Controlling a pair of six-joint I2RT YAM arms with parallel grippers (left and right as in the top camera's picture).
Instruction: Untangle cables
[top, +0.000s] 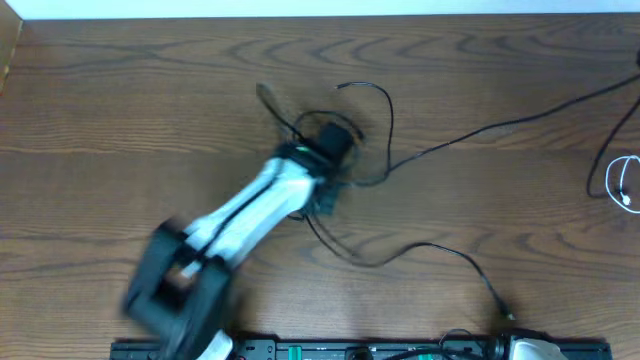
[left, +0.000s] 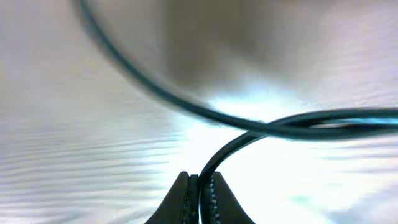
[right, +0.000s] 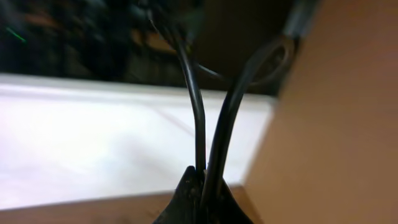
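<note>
Both grippers clamped on black cord

Closest in, the left gripper (left: 200, 182) has its fingertips pressed together on one of the black cables (left: 231, 146). The strand rises from between the fingertips and bends right, where it crosses a second strand (both blurred). The right gripper (right: 200, 177) is likewise closed, with two dark strands standing up out of its pinch. From overhead, the left arm reaches to mid-table and its tip sits in the knot itself. Loops spread around the tip, one strand trails toward the near right edge, and another runs off to the far right. Beyond these, a white cable (top: 622, 182) lies coiled on the table (top: 120, 100) at the right edge, well apart from the knot.
</note>
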